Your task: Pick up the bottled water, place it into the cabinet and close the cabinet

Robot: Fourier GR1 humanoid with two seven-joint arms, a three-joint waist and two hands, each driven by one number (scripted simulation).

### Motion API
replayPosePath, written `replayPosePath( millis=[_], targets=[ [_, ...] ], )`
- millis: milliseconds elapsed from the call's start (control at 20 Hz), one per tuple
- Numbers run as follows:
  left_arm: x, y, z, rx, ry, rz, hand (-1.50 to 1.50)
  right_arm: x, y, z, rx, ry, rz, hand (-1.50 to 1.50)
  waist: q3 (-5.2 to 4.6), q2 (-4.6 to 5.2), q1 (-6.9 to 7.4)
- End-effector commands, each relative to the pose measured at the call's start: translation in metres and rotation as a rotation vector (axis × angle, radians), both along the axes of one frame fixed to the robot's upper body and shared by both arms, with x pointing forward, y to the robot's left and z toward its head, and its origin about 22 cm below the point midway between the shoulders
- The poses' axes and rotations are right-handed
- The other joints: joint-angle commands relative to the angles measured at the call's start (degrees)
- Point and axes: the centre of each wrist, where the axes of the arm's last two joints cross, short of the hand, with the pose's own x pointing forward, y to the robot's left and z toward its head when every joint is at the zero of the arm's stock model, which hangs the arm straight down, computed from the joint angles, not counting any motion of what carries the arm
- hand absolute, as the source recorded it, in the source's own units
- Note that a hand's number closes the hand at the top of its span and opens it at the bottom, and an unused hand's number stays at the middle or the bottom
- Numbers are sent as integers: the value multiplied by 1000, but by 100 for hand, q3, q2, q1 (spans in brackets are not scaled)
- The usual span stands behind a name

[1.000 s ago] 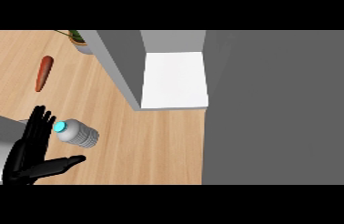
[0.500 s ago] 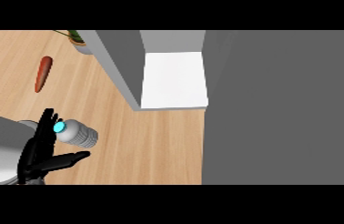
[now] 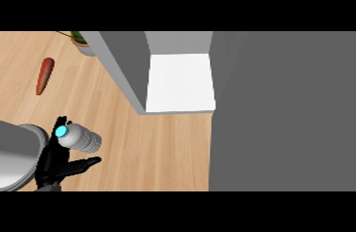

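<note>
The bottled water (image 3: 82, 137) stands upright on the wooden bench (image 3: 156, 151), near the left edge and towards the near side. Its long axis runs straight up, with the blue cap on top and the base on the bench.

The left hand (image 3: 52, 162) comes in from the lower left on its grey forearm. It is open: the fingers (image 3: 60, 125) stretch straight towards the far side, passing just by the cap, while the thumb (image 3: 84, 162) sticks out to the right on the near side of the bottle. The bottle sits in the gap between them, with nothing curled round it.

The cabinet (image 3: 179, 82) stands further right and far, its white inside showing. A carrot (image 3: 44, 75) lies at far left, and a potted plant (image 3: 82, 40) stands beyond it.
</note>
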Motion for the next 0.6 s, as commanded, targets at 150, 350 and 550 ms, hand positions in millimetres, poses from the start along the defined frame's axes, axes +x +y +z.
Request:
replayPosePath(
  millis=[150, 350, 550],
  targets=[
    [10, -2, -13, -84, -57, -77, -150, -17, 20, 42, 80, -73, 39, -150, -4, 5, -24],
    [4, -1, -25, -144, -79, -58, 150, -17, 20, 46, 64, -80, 43, -150, -6, 8, -18],
    [9, -4, -25, -277, -134, -84, 150, -13, 18, 41, 55, -85, 35, -150, 3, -5, 55]
  ],
)
